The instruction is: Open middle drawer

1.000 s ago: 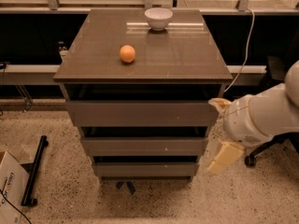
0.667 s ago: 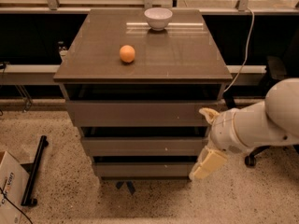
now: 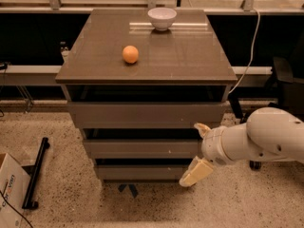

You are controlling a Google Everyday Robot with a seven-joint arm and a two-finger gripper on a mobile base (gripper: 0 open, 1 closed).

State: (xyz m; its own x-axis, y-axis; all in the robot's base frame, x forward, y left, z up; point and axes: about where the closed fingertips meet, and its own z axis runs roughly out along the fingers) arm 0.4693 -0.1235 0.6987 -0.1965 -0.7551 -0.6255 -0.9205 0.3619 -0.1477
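Observation:
The middle drawer [image 3: 140, 148] is the second grey-brown slab front of the cabinet, below the taller top drawer front [image 3: 145, 114] and above the smallest bottom front [image 3: 140, 172]. All three fronts sit closed. My gripper [image 3: 198, 151] comes in from the right on a white arm and hovers in front of the middle drawer's right end. Its two cream fingers are spread apart, one finger [image 3: 202, 128] at the drawer's upper edge and the other finger [image 3: 194, 173] down by the bottom drawer. It holds nothing.
An orange [image 3: 130, 54] and a white bowl [image 3: 162, 18] sit on the cabinet top [image 3: 190, 56]. A black bar [image 3: 36, 172] and a cardboard box [image 3: 9, 189] lie on the floor at left. A cable [image 3: 251, 51] hangs at right, near a dark chair [image 3: 285, 87].
My arm and gripper have moved left, from beside the cabinet's right edge to in front of the right end of the middle and bottom drawers. The drawers have not moved.

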